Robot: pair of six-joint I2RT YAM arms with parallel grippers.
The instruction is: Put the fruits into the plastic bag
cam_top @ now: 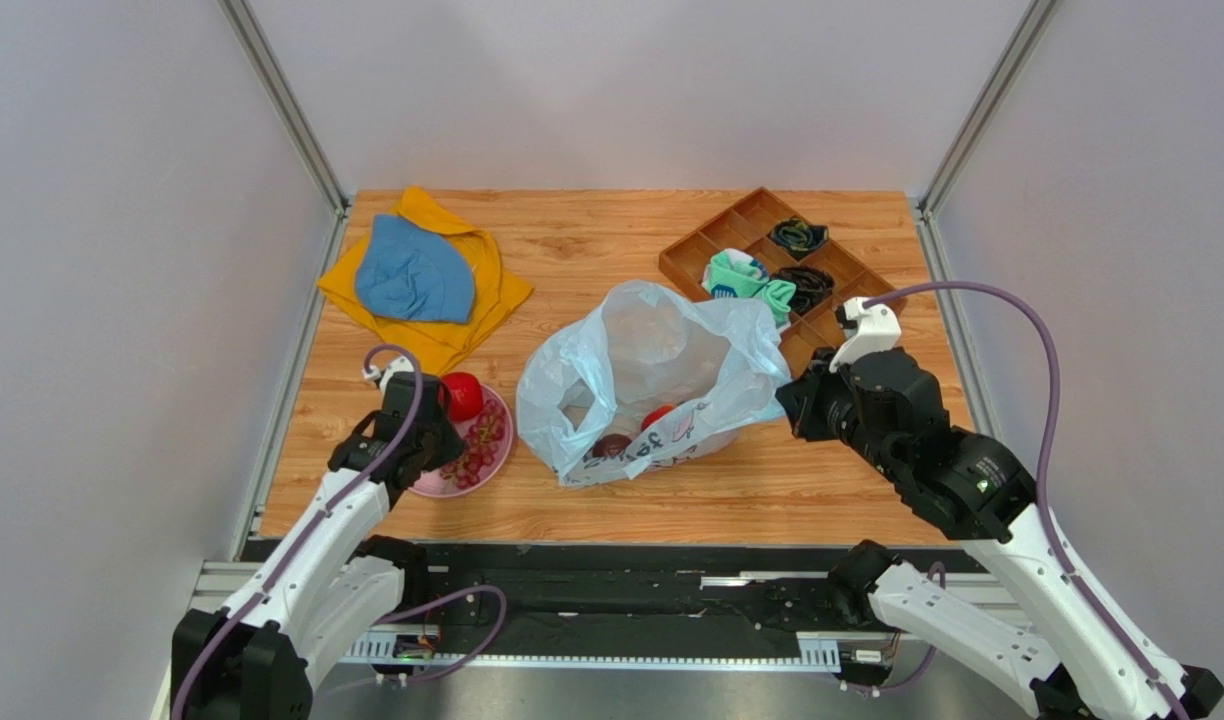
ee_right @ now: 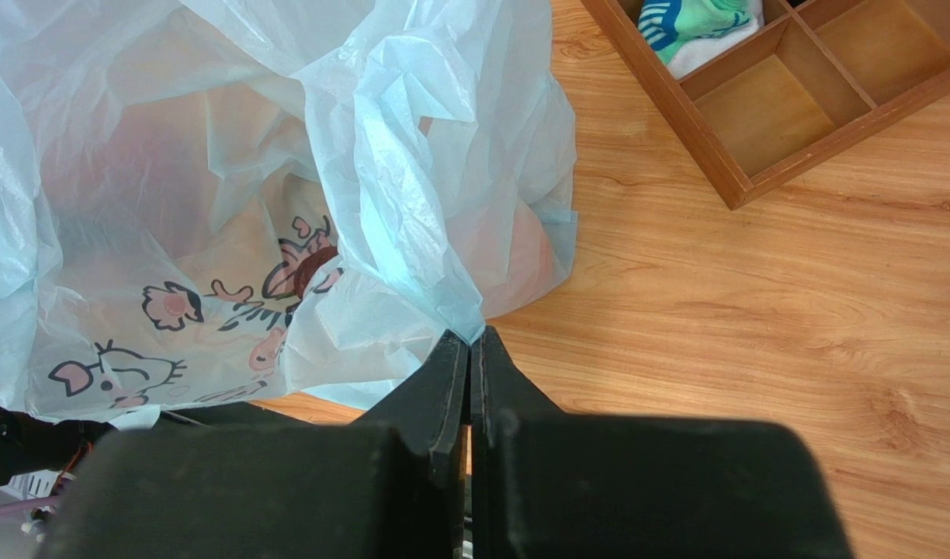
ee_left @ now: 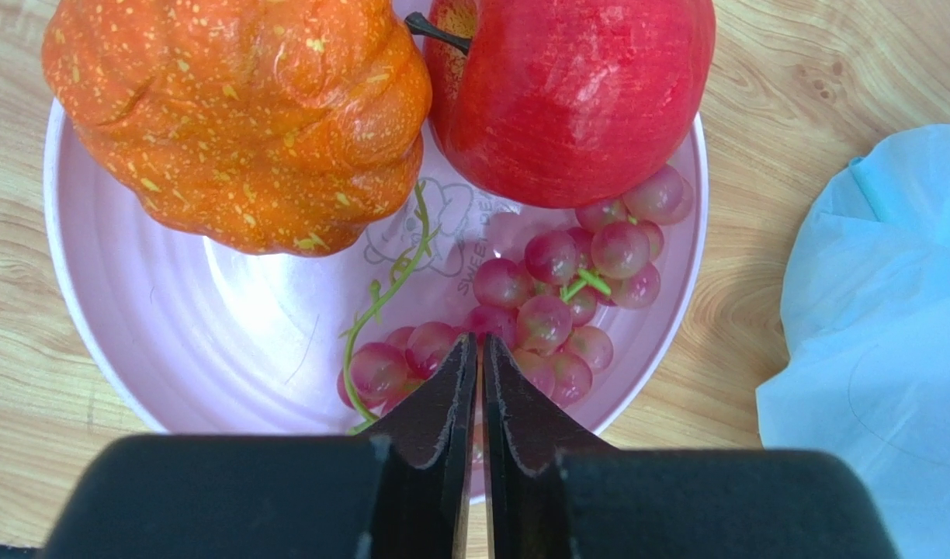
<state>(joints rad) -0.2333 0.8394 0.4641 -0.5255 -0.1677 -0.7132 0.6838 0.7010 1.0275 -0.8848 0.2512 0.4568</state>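
Observation:
A pink plate (ee_left: 130, 315) holds a small orange (ee_left: 241, 117) pumpkin, a red apple (ee_left: 573, 93) and a bunch of reddish grapes (ee_left: 550, 303). My left gripper (ee_left: 481, 344) is shut, its tips right at the near side of the grapes; I cannot tell if it pinches anything. In the top view it (cam_top: 420, 432) hangs over the plate (cam_top: 494, 458) beside the apple (cam_top: 462, 396). The pale blue plastic bag (cam_top: 648, 353) lies open mid-table with a dark plum (cam_top: 611, 446) and a red apple (cam_top: 657, 417) inside. My right gripper (ee_right: 475, 338) is shut on the bag's (ee_right: 270, 175) right edge.
A blue cloth on a yellow cloth (cam_top: 415, 278) lies at the back left. A wooden compartment tray (cam_top: 723, 240) with socks (ee_right: 695, 29) and dark items stands at the back right, just behind the bag. Metal frame posts line both table sides.

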